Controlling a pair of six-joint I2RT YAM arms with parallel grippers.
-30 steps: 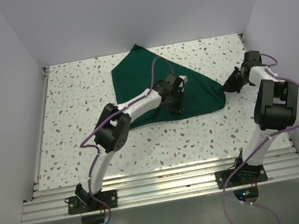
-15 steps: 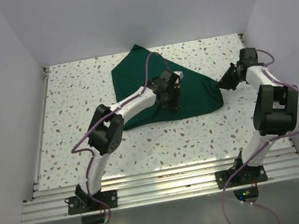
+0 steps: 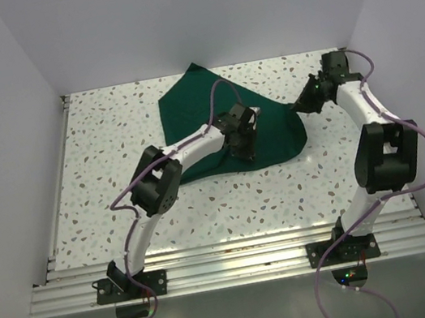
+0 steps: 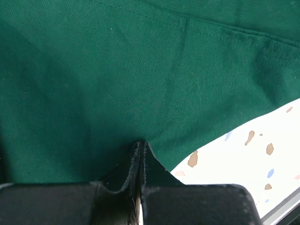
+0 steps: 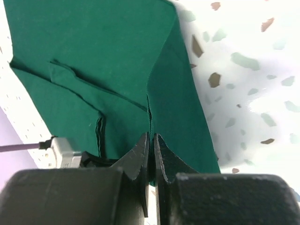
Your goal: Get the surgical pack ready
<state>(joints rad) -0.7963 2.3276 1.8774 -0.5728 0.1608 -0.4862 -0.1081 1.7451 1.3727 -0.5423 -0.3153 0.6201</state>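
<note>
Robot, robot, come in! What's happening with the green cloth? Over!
Left tool shut on green cloth. Right tool shut on its right corner. Nothing in the way.

Three views: one fixed overhead, two wrist close-ups.
The top cam sits high behind the arm bases [image 3: 132, 287] and looks down and forward over the whole speckled table [image 3: 102, 137]. The left wrist cam looks along the left gripper [image 4: 140, 152], very close on the green drape [image 4: 140, 70], with a strip of tabletop at lower right. The right wrist cam looks past the right gripper [image 5: 151, 140] at the drape's folded edge and the tabletop beyond. All three share the drape and table.
</note>
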